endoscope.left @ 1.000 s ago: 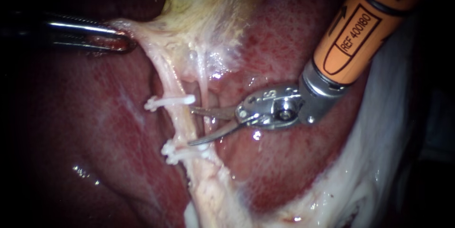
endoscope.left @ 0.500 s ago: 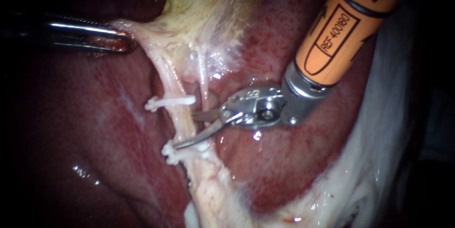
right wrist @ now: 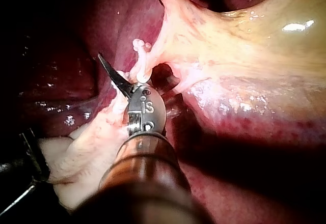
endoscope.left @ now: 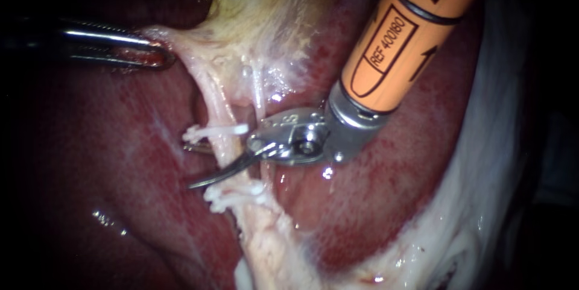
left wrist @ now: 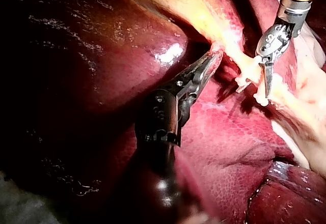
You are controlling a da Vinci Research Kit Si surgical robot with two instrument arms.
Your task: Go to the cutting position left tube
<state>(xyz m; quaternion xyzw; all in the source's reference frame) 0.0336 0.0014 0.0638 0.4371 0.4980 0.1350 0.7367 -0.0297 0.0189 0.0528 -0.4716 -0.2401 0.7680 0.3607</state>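
Right instrument straddles left tube between two clips.

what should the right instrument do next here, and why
Likely ease the right instrument a touch farther across, seating the left tube deeper: its open blades straddle that tube between the upper clip and the lower clips, one blade in front, one behind.

Wet glossy liver — polished-metal right instrument
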